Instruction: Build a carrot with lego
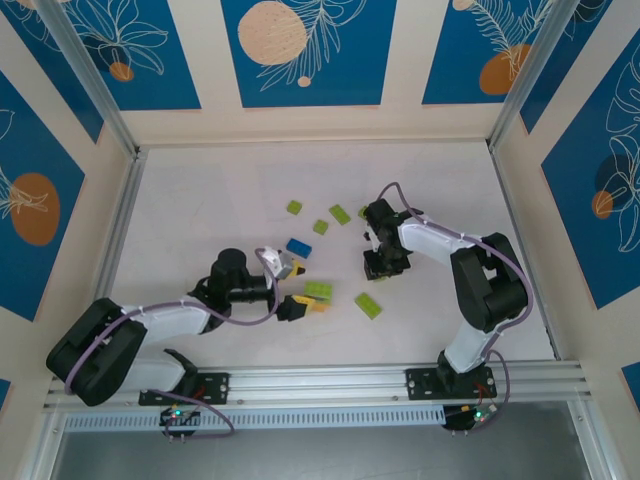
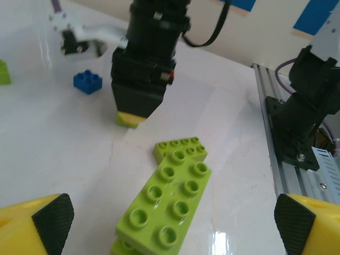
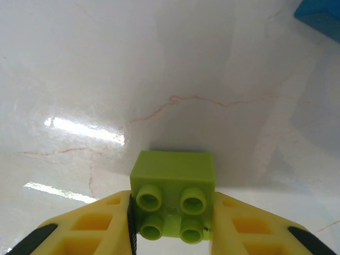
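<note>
A long lime green lego brick [image 2: 167, 207] lies stacked on another green piece, with a separate green brick [image 2: 180, 149] beyond its far end. In the top view this green stack [image 1: 318, 291] sits near the table's front middle. My left gripper [image 2: 170, 226] is open, its yellow fingers [image 2: 37, 223] wide on either side of the stack without touching it. My right gripper [image 3: 172, 234] is shut on a small square lime lego brick [image 3: 172, 191], studs facing the camera, just above the table. The top view puts that right gripper [image 1: 384, 266] right of the stack.
A blue brick [image 1: 298, 247] lies behind the stack. Loose lime bricks lie further back [image 1: 294, 207], [image 1: 320, 226], [image 1: 340, 213], and one lies at the front right [image 1: 368, 305]. The aluminium rail [image 1: 330, 380] runs along the near edge.
</note>
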Controlling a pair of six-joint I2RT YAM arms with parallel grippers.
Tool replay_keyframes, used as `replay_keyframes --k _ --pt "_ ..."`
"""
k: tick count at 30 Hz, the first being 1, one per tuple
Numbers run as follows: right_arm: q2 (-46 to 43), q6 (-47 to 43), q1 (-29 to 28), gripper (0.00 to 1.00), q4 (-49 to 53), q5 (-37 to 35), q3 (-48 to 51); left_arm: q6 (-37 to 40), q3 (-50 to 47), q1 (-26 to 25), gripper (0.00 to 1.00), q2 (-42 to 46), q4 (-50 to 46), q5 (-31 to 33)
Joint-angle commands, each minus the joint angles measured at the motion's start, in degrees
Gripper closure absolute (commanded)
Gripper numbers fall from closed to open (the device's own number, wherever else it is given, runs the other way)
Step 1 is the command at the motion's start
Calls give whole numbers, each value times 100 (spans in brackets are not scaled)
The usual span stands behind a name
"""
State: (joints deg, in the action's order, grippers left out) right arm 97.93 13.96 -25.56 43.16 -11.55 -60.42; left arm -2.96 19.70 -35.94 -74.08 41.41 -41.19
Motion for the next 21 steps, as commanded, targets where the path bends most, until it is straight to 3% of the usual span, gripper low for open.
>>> replay_keyframes --k 1,10,14,16,21 --pt "-59 159 -84 66 245 -68 -152 284 -60 -160 0 -3 507 -329" --pt "-351 323 -199 66 559 -91 -298 798 -28 -296 1 -886 987 -318" --pt "-401 427 -254 66 688 -128 -394 1079 22 -296 11 -1160 976 -401" --pt "-389 448 -297 66 769 -152 -473 1196 67 -286 21 -1334 991 -516" --pt "-367 444 -353 66 918 -241 -598 1306 112 -277 25 -1559 1086 -759"
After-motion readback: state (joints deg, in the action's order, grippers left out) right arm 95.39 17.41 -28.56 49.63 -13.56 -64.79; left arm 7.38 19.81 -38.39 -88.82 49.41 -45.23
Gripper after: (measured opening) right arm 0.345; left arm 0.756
